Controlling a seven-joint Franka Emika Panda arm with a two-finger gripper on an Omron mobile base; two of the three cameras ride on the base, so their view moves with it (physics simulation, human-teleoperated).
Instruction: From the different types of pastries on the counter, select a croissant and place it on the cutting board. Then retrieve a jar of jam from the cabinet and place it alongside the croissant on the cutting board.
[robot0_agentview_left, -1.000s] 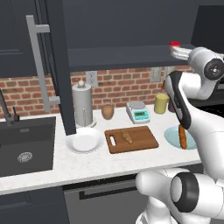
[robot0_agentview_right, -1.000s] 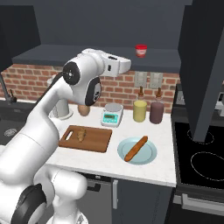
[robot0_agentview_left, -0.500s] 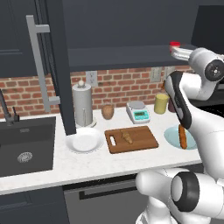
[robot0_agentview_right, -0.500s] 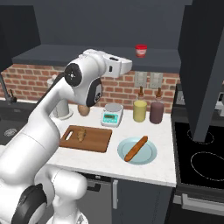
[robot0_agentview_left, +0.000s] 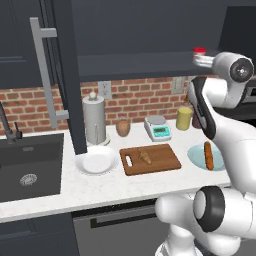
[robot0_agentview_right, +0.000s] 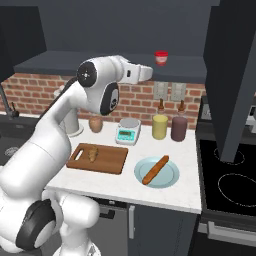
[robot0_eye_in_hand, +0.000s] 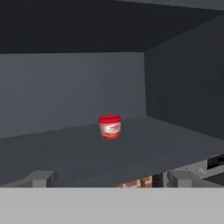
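So the jam jar (robot0_eye_in_hand: 110, 126) is what you're after now: small, red lid, standing upright on the open cabinet shelf (robot0_eye_in_hand: 144, 153), roughly mid-shelf and well back from the front edge. The croissant (robot0_agentview_left: 145, 157) already sits on the cutting board (robot0_agentview_left: 162, 162), so I'd call the first half done and the jar fetch the step in hand.

Your end effector (robot0_eye_in_hand: 111, 178) is up at shelf height, pointed into the cabinet with the jar nearly dead centre ahead of it. The fingers stand spread wide with nothing between them, well short of the jar. From the right base camera the hand (robot0_agentview_right: 137, 73) looks level with the shelf lip, though it's hard to judge how far it has to go from that angle.

Next move as I see it: push straight in along the shelf, stay low enough to clear the cabinet top, bracket the jar around its body and close.

On the worktop (robot0_agentview_right: 125, 182), the plate with the baguette-looking pastry (robot0_agentview_right: 155, 169) sits just right of the board, so leave room there when you come back down.
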